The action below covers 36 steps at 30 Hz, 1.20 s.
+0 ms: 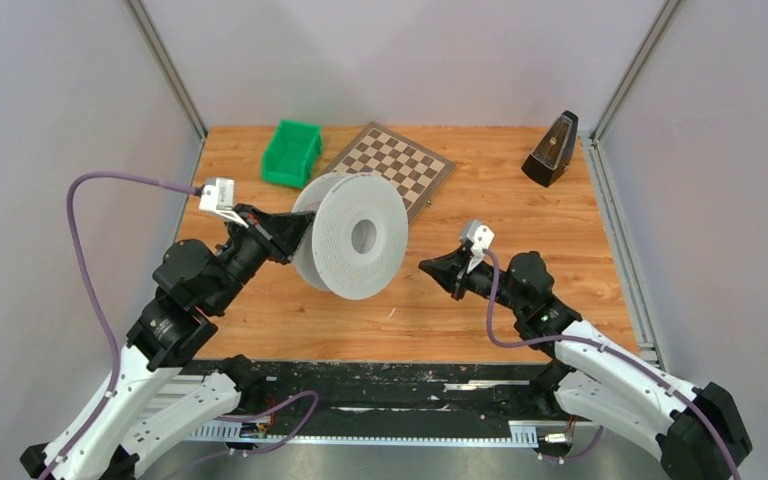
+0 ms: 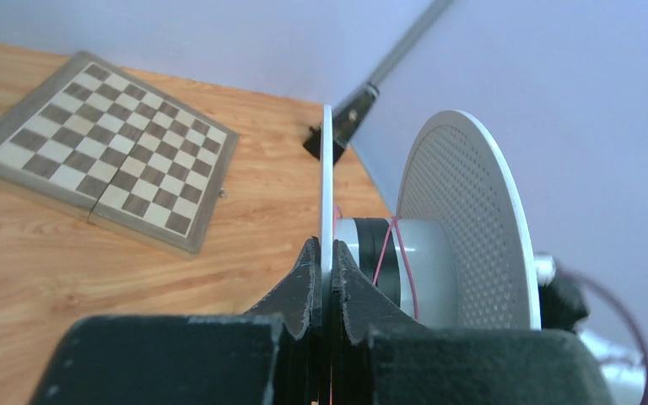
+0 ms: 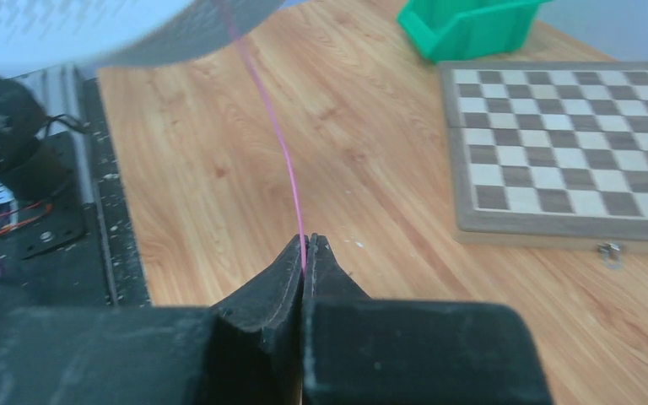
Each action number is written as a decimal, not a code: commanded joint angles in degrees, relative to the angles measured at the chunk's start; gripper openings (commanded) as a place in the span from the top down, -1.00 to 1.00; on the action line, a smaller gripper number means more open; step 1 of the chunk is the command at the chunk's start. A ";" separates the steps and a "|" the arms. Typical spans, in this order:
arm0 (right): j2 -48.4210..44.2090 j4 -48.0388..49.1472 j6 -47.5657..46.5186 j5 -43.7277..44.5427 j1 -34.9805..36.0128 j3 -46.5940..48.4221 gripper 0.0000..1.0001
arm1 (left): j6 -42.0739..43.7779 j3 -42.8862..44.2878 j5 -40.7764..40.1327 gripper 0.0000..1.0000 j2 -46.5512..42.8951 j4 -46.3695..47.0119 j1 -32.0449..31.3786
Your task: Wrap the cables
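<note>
The left gripper (image 2: 326, 256) is clamped on the near flange of a white perforated spool (image 1: 355, 237), its two black jaws pressed against either face of the thin disc. The spool is held on edge above the middle of the wooden table (image 1: 520, 300). From above, the other flange hides the fingertips.

On the grey hub a pink cable (image 3: 274, 126) crosses a dark band. Whether that band is more cable or tape is hard to tell.

The right gripper (image 3: 306, 246), at 4 o'clock from the spool, is closed tight on the pink cable, which runs up from the jaws to the spool's rim. There the rim is blurred and cut off by the top edge of the right wrist view. In the overhead view the strand is too thin to make out.

A chessboard (image 1: 392, 165) lies at 1 o'clock from the spool, a green bin (image 1: 292, 152) at 11 — and a dark metronome (image 1: 552, 148) at 2, near the far right corner.
</note>
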 commanded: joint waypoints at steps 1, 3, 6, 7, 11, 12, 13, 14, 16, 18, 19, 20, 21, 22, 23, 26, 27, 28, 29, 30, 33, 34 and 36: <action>2.31 10.99 2.56 -5.30 2.77 -1.57 1.00 | -16.30 0.76 -16.25 1.00 -1.29 6.80 -0.09; 3.90 9.39 2.72 -3.31 4.35 -0.11 1.00 | -18.73 0.51 -19.45 1.00 -1.04 6.86 -0.09; 4.62 9.08 2.74 -0.82 8.21 2.40 1.00 | -19.98 0.57 -22.85 1.00 -0.33 7.91 -0.09; 4.88 9.39 2.41 -0.06 9.63 3.11 1.00 | -20.33 0.94 -23.30 1.00 0.15 8.05 -0.09; 8.64 9.66 1.35 1.87 15.26 6.07 1.00 | -20.56 1.44 -26.86 1.00 1.12 8.53 -0.09; 9.90 10.05 1.40 2.08 16.50 6.62 1.00 | -20.21 1.37 -27.32 1.00 1.29 8.70 -0.09; 11.11 10.62 1.45 2.13 17.97 7.17 1.00 | -19.55 1.25 -28.22 1.00 1.54 8.82 -0.09; 12.48 11.10 1.48 2.13 19.26 7.71 1.00 | -19.13 1.18 -28.53 1.00 1.63 8.84 -0.09; 14.88 11.04 1.48 2.56 21.81 9.09 1.00 | -16.89 1.24 -29.52 1.00 2.33 9.36 -0.09; 16.74 9.56 1.49 3.44 23.93 10.90 1.00 | -14.33 1.49 -30.88 1.00 3.27 9.39 -0.09; 17.45 8.67 1.63 3.90 24.64 11.90 1.00 | -11.69 1.61 -31.61 1.00 4.19 9.90 -0.09; 18.01 7.84 1.76 4.28 25.29 12.77 1.00 | -10.19 1.63 -31.89 1.00 4.62 10.17 -0.09; 18.45 6.68 1.85 4.85 25.73 13.82 1.00 | -6.72 1.66 -32.50 1.00 5.58 10.99 -0.09; 18.77 5.51 2.16 5.58 25.92 14.93 1.00 | -3.17 1.61 -32.91 1.00 6.15 11.68 -0.09; 19.09 4.06 2.59 6.49 25.98 16.45 1.00 | -1.45 1.57 -33.75 1.00 7.02 11.94 -0.09; 19.94 0.97 4.44 8.78 25.98 19.31 1.00 | 5.03 0.87 -34.49 1.00 8.41 13.87 -0.09; 20.28 0.75 5.20 8.78 25.99 19.95 1.00 | 5.85 0.11 -34.43 1.00 8.49 14.44 -0.09; 20.82 0.64 5.78 8.62 26.03 20.51 1.00 | 7.35 -0.67 -34.34 1.00 8.53 15.49 -0.13; 21.28 0.43 6.52 8.51 25.99 21.18 1.00 | 7.90 -0.96 -34.32 1.00 8.64 15.87 -0.15; 21.75 0.24 6.98 8.38 25.99 21.78 1.00 | 8.94 -1.36 -34.29 1.00 8.87 16.18 -0.17; 22.85 0.09 7.81 7.50 26.01 23.26 1.00 | 10.80 -1.81 -34.86 1.00 9.47 15.71 -0.36; 23.23 -0.09 7.76 7.54 26.04 23.82 1.00 | 12.30 -2.36 -35.04 1.00 9.63 15.74 -0.64; 23.74 -1.60 6.95 8.00 26.00 25.46 1.00 | 15.97 -3.68 -35.04 1.00 9.66 16.98 -1.40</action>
